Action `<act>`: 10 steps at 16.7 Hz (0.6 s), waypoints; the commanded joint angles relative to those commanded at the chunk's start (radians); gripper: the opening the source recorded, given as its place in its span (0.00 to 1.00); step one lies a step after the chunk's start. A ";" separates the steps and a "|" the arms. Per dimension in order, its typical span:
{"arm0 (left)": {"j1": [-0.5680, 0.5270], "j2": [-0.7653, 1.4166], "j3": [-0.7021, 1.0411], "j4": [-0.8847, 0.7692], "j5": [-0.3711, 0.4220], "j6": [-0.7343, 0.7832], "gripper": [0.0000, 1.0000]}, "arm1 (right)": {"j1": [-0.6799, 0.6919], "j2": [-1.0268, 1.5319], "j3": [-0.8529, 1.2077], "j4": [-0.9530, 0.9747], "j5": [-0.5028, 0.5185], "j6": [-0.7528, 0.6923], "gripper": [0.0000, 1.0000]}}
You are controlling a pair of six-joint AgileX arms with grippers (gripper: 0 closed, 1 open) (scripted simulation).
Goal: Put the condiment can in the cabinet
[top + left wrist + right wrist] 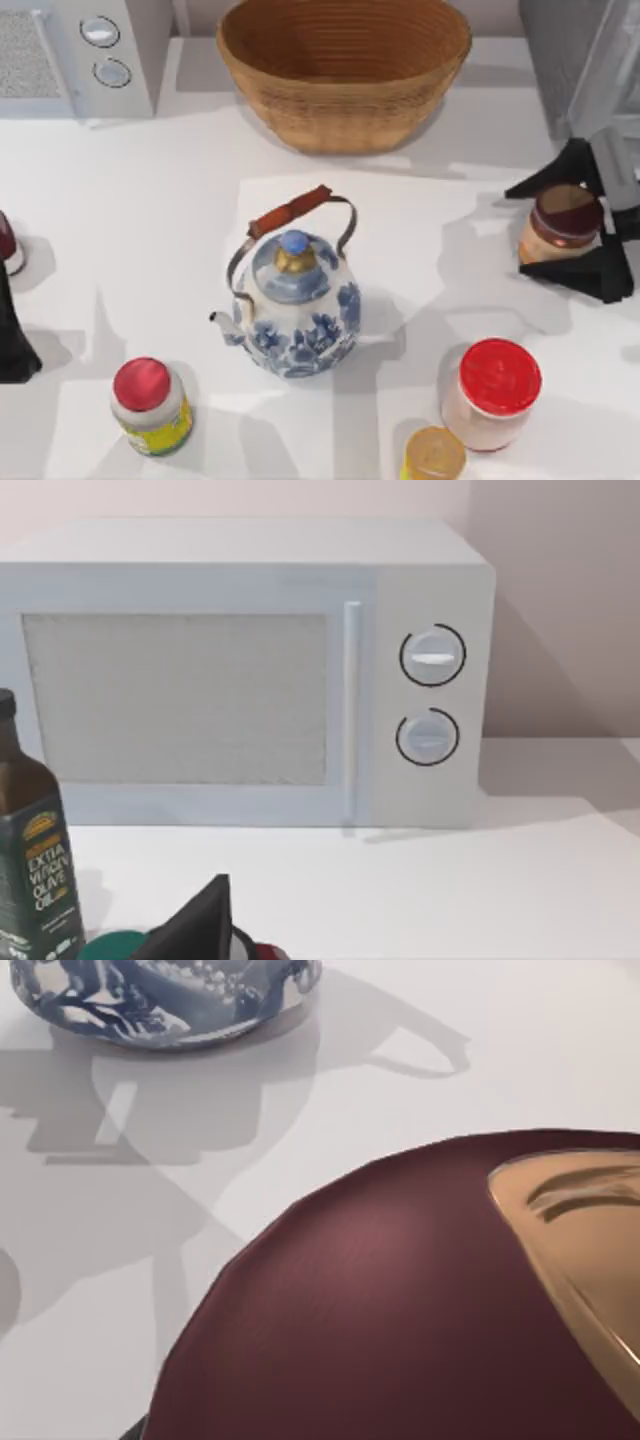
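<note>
The condiment can (560, 225), a small jar with a dark maroon lid and an orange label, is at the table's right side, just in front of the grey cabinet (560, 60) in the back right corner. My right gripper (572, 222) is shut on the can, one black finger on each side of it. In the right wrist view the maroon lid (400, 1310) looms very close. My left arm (15, 345) is parked at the left edge, and one dark fingertip (200, 925) shows in its wrist view.
A blue-and-white teapot (295, 305) stands mid-table, with a wicker basket (345, 65) behind it. A white microwave (75, 55) is at the back left. In front are a red-lidded jar (492, 392), a yellow-lidded jar (433, 455) and a red-capped bottle (150, 405). An olive oil bottle (30, 850) stands near the left arm.
</note>
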 joint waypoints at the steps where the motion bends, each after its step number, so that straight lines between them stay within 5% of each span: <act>1: 0.000 0.000 0.000 0.000 0.000 0.000 1.00 | 0.003 -0.001 -0.006 0.015 -0.001 0.011 1.00; 6: 0.000 0.000 0.000 0.000 0.000 0.000 1.00 | 0.005 -0.002 -0.010 0.025 -0.001 0.018 1.00; 10: 0.000 0.000 0.000 0.000 0.000 0.000 1.00 | 0.005 -0.002 -0.010 0.025 -0.001 0.018 0.70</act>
